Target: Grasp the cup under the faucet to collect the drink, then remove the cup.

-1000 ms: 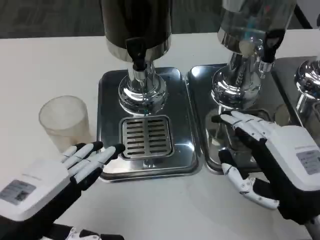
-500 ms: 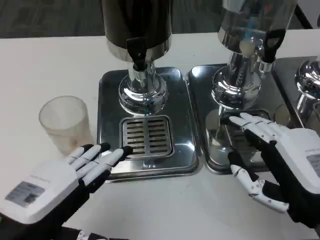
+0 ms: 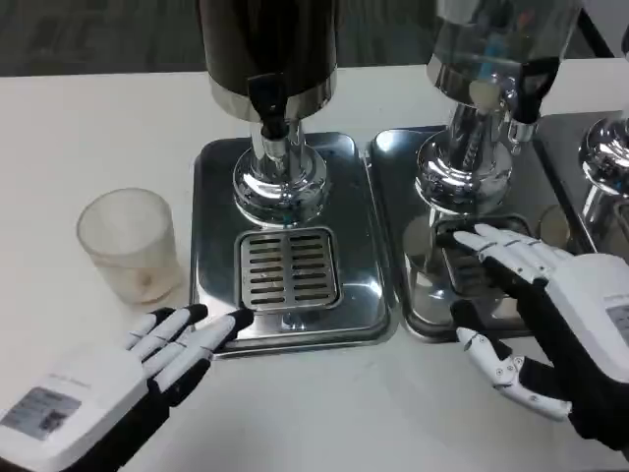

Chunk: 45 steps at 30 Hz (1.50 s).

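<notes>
A frosted plastic cup [image 3: 128,246] stands upright on the white table, left of the steel drip tray [image 3: 211,236]. It is not under the dark dispenser's black faucet [image 3: 267,103]. My left hand [image 3: 118,379] lies open near the table's front edge, below and right of the cup, with its fingertips by the tray's front left corner and apart from the cup. My right hand [image 3: 550,315] is spread open over the second tray [image 3: 393,197], below the clear dispenser's faucet [image 3: 526,93]. A faint clear shape [image 3: 425,261] sits by its fingertips; I cannot tell whether it is a cup.
The dark dispenser [image 3: 267,39] stands on a chrome foot behind a slotted grate [image 3: 288,267]. The clear dispenser [image 3: 491,49] is on the right, and a third chrome base [image 3: 604,157] is at the far right edge. Bare table lies left of and in front of the trays.
My left hand has drawn back toward the front edge, away from the tray. My right hand shifted a little to the right, then held still. The frosted cup has not moved.
</notes>
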Each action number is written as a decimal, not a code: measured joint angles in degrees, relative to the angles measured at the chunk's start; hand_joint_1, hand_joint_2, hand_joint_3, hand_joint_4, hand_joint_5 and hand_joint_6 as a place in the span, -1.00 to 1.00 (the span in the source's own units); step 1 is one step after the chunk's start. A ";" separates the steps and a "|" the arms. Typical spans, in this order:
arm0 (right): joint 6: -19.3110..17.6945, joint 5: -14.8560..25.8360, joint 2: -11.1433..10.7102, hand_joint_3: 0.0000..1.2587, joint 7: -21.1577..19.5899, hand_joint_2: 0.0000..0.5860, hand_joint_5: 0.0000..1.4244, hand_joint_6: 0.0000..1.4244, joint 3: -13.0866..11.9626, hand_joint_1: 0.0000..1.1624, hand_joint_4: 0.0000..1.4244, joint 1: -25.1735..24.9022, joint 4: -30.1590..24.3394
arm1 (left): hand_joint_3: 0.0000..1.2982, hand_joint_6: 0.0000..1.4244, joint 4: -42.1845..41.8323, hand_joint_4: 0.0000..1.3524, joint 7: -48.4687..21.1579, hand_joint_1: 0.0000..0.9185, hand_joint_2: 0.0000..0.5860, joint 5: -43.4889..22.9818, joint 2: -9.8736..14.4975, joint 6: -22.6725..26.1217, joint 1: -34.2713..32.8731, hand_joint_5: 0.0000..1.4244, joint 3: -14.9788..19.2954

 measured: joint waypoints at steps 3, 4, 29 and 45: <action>0.00 0.00 0.00 -0.64 0.01 0.63 -0.71 -0.60 0.00 -0.52 -0.76 0.30 -0.04 | -1.00 -1.00 0.00 -1.00 1.06 -1.00 -0.89 0.29 -0.61 0.07 0.34 -1.00 0.43; 0.00 0.00 0.01 -0.63 0.01 0.63 -0.70 -0.59 0.00 -0.52 -0.75 0.34 -0.05 | -1.00 -1.00 0.02 -1.00 1.40 -1.00 -0.89 0.29 -0.93 0.10 0.44 -1.00 0.60; 0.47 0.95 2.05 -0.57 1.44 0.60 -0.67 -0.57 2.30 -0.47 -0.71 -0.35 -0.10 | -1.00 -0.96 13.45 -1.00 10.70 -1.00 -1.00 -10.78 -6.42 -1.98 -6.21 -1.00 2.16; 1.88 0.81 3.32 -0.53 1.62 0.60 -0.64 -0.56 4.78 -0.46 -0.68 -1.25 -0.10 | -1.00 -0.88 23.87 -1.00 10.72 -1.00 -1.00 -15.99 -7.02 3.65 -17.35 -1.00 2.46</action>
